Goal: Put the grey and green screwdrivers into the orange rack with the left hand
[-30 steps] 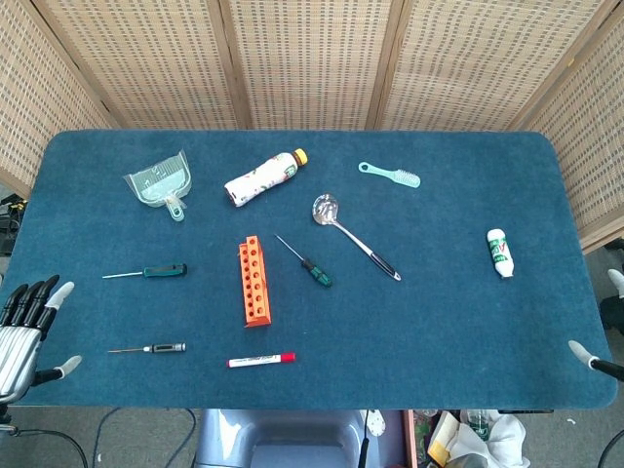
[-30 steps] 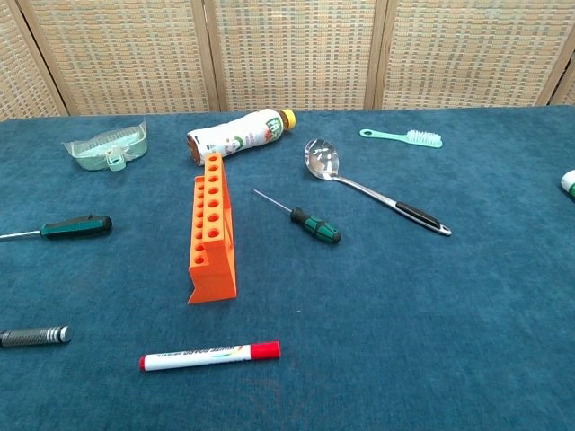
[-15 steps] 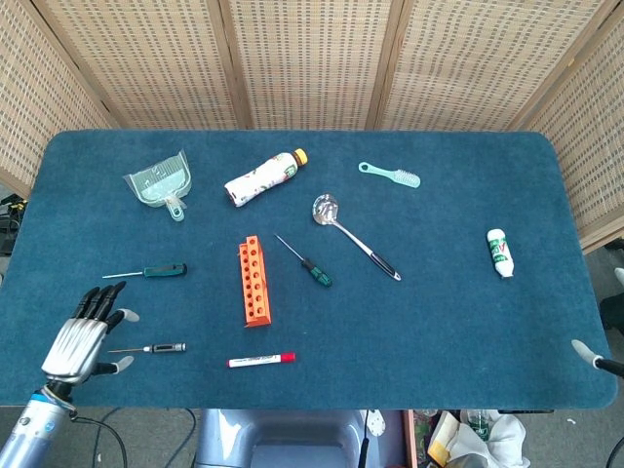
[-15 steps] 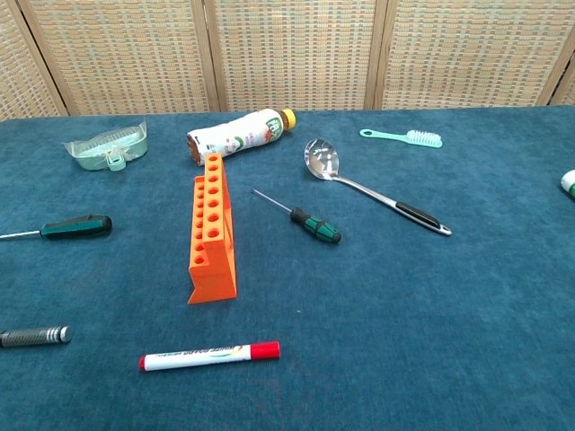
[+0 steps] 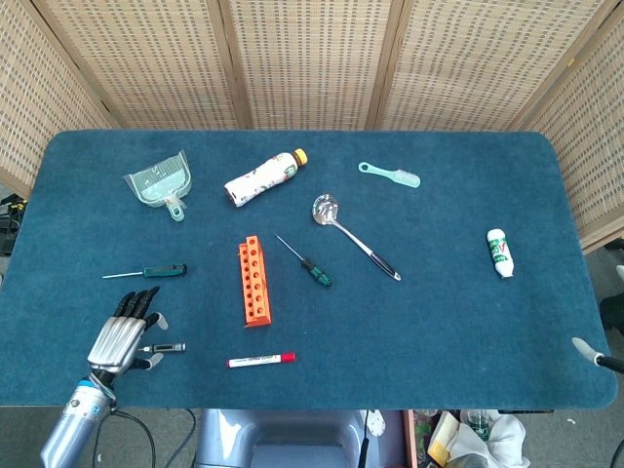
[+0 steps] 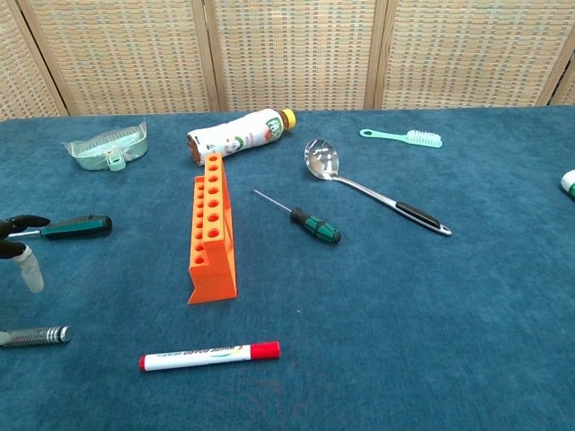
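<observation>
The orange rack (image 5: pixel 254 282) (image 6: pixel 211 229) lies near the table's middle. A grey screwdriver (image 5: pixel 168 347) (image 6: pixel 36 336) lies near the front left edge. My left hand (image 5: pixel 119 339) hovers over its thin shaft with fingers spread and holds nothing; in the chest view its fingers (image 6: pixel 18 238) show at the left edge. A dark green screwdriver (image 5: pixel 156 271) (image 6: pixel 76 226) lies just beyond the hand. A green-and-black screwdriver (image 5: pixel 307 263) (image 6: pixel 314 224) lies right of the rack. Only parts of the fingers of my right hand (image 5: pixel 585 349) show at the front right edge.
A red-capped marker (image 5: pixel 260 360) lies in front of the rack. Further back are a clear dustpan (image 5: pixel 161 182), a bottle (image 5: pixel 261 176), a teal toothbrush (image 5: pixel 390 175) and a slotted spoon (image 5: pixel 351 234). A white tube (image 5: pixel 500 253) lies at the right.
My left hand has moved from the table's left edge inward to the grey screwdriver and now shows in the chest view. The objects have not moved.
</observation>
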Available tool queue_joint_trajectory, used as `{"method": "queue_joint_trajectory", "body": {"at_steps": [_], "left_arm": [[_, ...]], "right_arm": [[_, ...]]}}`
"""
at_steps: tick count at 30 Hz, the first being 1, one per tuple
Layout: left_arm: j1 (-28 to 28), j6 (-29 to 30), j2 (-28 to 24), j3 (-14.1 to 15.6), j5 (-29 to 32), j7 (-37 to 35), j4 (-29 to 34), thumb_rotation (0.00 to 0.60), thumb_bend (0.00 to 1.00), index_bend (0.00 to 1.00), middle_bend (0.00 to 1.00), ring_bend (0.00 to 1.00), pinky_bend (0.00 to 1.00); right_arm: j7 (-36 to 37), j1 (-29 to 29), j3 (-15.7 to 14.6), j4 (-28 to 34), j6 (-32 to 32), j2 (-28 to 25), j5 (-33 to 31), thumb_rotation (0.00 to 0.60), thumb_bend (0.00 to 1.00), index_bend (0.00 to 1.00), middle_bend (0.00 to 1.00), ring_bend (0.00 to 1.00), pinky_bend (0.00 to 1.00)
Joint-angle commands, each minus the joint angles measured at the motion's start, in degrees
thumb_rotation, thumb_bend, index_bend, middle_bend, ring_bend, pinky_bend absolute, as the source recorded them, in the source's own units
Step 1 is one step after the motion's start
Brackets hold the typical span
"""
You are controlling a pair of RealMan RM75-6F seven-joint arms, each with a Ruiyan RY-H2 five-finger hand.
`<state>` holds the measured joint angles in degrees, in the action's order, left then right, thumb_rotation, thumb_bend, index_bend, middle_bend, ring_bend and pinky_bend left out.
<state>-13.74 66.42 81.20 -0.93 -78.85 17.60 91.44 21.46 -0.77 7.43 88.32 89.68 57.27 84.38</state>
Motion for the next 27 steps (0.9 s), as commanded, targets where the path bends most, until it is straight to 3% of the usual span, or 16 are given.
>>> {"method": "queue_joint_trajectory", "body": {"at_steps": [1, 12, 27], "left_arm": [[-0.41, -0.61, 0.94, 0.16, 0.90, 0.78, -0.71, 0.600, 0.21, 0.46, 0.00, 0.00, 0.00], [-1.24, -1.45, 3.01, 0.67, 2.21, 1.08, -2.22, 0.600, 0.29, 0.49, 0.00, 0.00, 0.00], [-2.46, -2.92, 3.93, 0.96, 5.45, 4.24, -1.83, 0.600, 0.30, 0.49, 0.00, 0.00, 0.00]], "right_arm": [[0.13, -0.02, -0.02, -0.05, -0.07, -0.05, 0.02, 0.600, 0.00, 0.02, 0.00, 0.00, 0.00], [0.25, -0.27, 0.00, -0.21, -0.73, 0.00, -0.30, 0.600, 0.00, 0.02, 0.00, 0.00, 0.00], [0.80, -0.47, 0.06, -0.42, -1.28, -0.07, -0.60, 0.600, 0.00, 0.02, 0.00, 0.00, 0.00]]}}
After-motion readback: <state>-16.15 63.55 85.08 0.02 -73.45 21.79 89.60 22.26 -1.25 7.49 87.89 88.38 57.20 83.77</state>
